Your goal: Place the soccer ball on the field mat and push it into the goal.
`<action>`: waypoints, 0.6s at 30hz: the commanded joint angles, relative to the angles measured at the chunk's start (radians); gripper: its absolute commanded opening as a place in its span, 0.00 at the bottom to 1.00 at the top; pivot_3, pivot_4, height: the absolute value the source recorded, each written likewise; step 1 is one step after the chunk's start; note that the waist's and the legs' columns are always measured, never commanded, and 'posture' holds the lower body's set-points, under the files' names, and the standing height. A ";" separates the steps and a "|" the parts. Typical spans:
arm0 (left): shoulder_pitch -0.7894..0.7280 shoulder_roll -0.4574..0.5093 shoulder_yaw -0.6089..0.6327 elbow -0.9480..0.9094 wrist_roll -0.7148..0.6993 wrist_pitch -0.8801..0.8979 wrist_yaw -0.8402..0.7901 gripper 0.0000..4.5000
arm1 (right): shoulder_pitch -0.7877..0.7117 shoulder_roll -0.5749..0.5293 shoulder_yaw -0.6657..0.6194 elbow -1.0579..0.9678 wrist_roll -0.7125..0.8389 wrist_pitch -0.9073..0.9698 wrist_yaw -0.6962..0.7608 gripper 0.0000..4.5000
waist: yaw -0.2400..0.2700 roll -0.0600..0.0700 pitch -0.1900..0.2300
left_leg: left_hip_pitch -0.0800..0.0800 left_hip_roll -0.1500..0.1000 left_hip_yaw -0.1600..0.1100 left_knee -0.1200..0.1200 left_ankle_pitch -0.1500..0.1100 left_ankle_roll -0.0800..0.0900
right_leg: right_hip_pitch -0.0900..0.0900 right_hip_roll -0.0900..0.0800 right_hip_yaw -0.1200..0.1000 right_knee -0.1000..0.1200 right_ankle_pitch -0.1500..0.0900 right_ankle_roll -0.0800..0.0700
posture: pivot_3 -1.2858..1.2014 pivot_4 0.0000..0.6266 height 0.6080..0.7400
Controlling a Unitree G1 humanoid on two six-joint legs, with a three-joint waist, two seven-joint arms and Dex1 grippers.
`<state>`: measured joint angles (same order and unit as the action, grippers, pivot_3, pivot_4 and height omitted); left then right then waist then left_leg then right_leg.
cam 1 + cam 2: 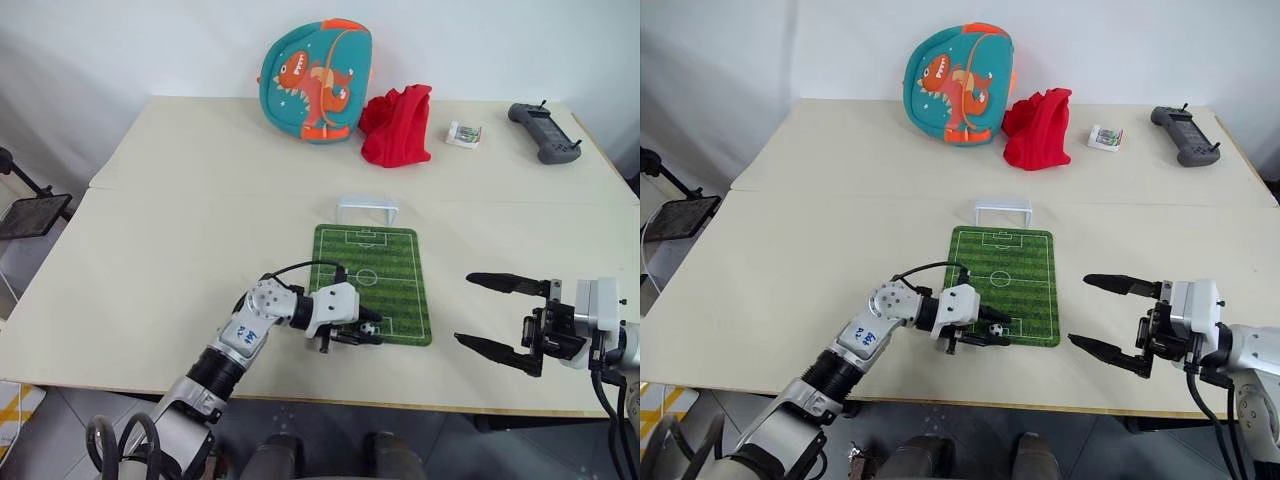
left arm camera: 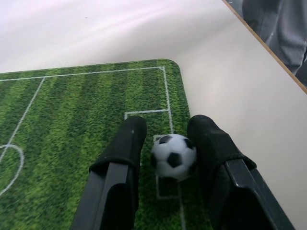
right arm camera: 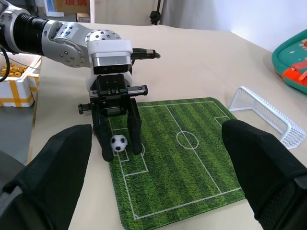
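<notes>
- The ball (image 2: 173, 156) sits on the mat (image 1: 385, 262), in the small box at its near end.
- The left gripper (image 2: 168, 141) straddles it, fingers loosely spread: one finger touches the ball, the other stands just clear.
- The goal (image 1: 367, 210) stands on the table (image 1: 180, 230) just past the mat's far end.
- The right gripper (image 1: 497, 314) hovers right of the mat, fingers wide apart and empty.
</notes>
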<state>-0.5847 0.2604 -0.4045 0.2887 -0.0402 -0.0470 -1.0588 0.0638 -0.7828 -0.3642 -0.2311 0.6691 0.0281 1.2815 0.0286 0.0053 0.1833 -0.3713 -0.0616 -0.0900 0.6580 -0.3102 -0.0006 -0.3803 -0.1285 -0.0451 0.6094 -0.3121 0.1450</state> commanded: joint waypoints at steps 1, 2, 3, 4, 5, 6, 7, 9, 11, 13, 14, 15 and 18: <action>-0.016 -0.009 0.029 -0.019 -0.018 -0.024 0.011 0.40 | 0.015 0.007 -0.031 0.008 0.016 -0.022 0.024 1.00 | 0.000 0.000 0.000 | 0.000 0.000 0.000 0.000 0.000 0.000 | 0.000 0.000 0.000 0.000 0.000 0.000 | 0.52 0.24 1.00; -0.017 -0.011 0.035 -0.020 -0.021 -0.028 0.014 0.40 | 0.021 0.010 -0.035 0.021 0.016 -0.031 0.036 1.00 | 0.000 0.000 0.000 | 0.000 0.000 0.000 0.000 0.000 0.000 | 0.000 0.000 0.000 0.000 0.000 0.000 | 0.52 0.24 1.00; -0.018 -0.010 0.039 -0.022 -0.025 -0.031 0.009 0.40 | 0.026 0.012 -0.039 0.036 0.015 -0.041 0.049 1.00 | 0.001 0.000 0.000 | 0.000 0.000 0.000 0.000 0.000 0.000 | 0.000 0.000 0.000 0.000 0.000 0.000 | 0.52 0.24 1.00; -0.018 -0.011 0.042 -0.022 -0.028 -0.033 0.004 0.40 | 0.029 0.013 -0.042 0.046 0.015 -0.048 0.057 1.00 | 0.001 0.000 0.000 | 0.000 0.000 0.000 0.000 0.000 0.000 | 0.000 0.000 0.000 0.000 0.000 0.000 | 0.52 0.24 1.00; -0.017 -0.009 0.043 -0.026 -0.031 -0.037 -0.003 0.40 | 0.032 0.014 -0.044 0.058 0.015 -0.056 0.067 1.00 | 0.000 0.000 0.000 | 0.000 0.000 0.000 0.000 0.000 0.000 | 0.000 0.000 0.000 0.000 0.000 0.000 | 0.52 0.24 1.00; -0.012 -0.005 0.048 -0.040 -0.045 -0.038 -0.017 0.40 | 0.036 0.016 -0.046 0.077 0.014 -0.068 0.082 1.00 | 0.000 0.000 0.000 | 0.000 0.000 0.000 0.000 0.000 0.000 | 0.000 0.000 0.000 0.000 0.000 0.000 | 0.52 0.24 1.00; -0.004 0.001 0.056 -0.065 -0.059 -0.028 -0.024 0.40 | 0.037 0.019 -0.048 0.102 0.014 -0.083 0.100 1.00 | -0.001 0.000 0.000 | 0.000 0.000 0.000 0.000 0.000 0.000 | 0.000 0.000 0.000 0.000 0.000 0.000 | 0.52 0.24 1.00; 0.004 0.008 0.065 -0.093 -0.074 -0.013 -0.031 0.40 | 0.037 0.021 -0.049 0.134 0.013 -0.102 0.123 1.00 | -0.001 0.000 0.000 | 0.000 0.000 0.000 0.001 0.000 0.000 | 0.000 0.000 0.000 0.000 0.000 0.000 | 0.52 0.24 1.00; 0.012 0.026 0.089 -0.130 -0.097 0.001 -0.034 0.40 | 0.029 0.026 -0.042 0.176 0.006 -0.127 0.146 1.00 | -0.002 0.000 0.000 | 0.000 0.000 0.000 0.001 0.000 0.000 | 0.001 0.000 0.000 0.000 0.000 0.000 | 0.52 0.24 1.00; 0.018 0.039 0.114 -0.167 -0.124 0.028 -0.027 0.40 | 0.022 0.032 -0.037 0.214 -0.001 -0.153 0.166 1.00 | -0.004 0.000 0.000 | 0.001 0.000 0.000 0.000 0.000 0.000 | 0.001 0.000 0.000 0.001 0.000 0.000 | 0.52 0.24 1.00; 0.025 0.048 0.133 -0.194 -0.148 0.049 -0.026 0.40 | 0.020 0.036 -0.035 0.228 -0.003 -0.166 0.173 1.00 | -0.004 0.000 0.000 | 0.001 0.001 0.000 0.000 0.000 0.000 | 0.001 0.000 0.000 0.001 0.000 0.000 | 0.52 0.24 1.00; 0.036 0.061 0.143 -0.220 -0.168 0.065 -0.037 0.40 | 0.020 0.040 -0.034 0.239 -0.005 -0.177 0.181 1.00 | -0.004 0.000 0.000 | 0.001 0.000 0.000 0.000 0.000 0.000 | 0.001 0.000 0.000 0.001 0.000 0.000 | 0.52 0.24 1.00; 0.090 0.132 0.160 -0.277 -0.195 0.087 -0.084 0.40 | 0.018 0.053 -0.037 0.278 -0.012 -0.217 0.204 1.00 | -0.005 0.001 0.000 | 0.002 0.001 0.000 0.000 0.000 0.000 | 0.001 0.000 0.000 0.001 0.000 0.000 | 0.52 0.24 1.00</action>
<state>-0.5200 0.3652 -0.2571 0.0599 -0.2060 0.0350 -1.1120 0.0862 -0.7359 -0.3762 0.0392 0.6495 -0.1537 1.4628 0.0237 0.0061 0.1828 -0.3698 -0.0610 -0.0901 0.6584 -0.3102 -0.0006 -0.3798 -0.1284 -0.0446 0.6107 -0.3120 0.1451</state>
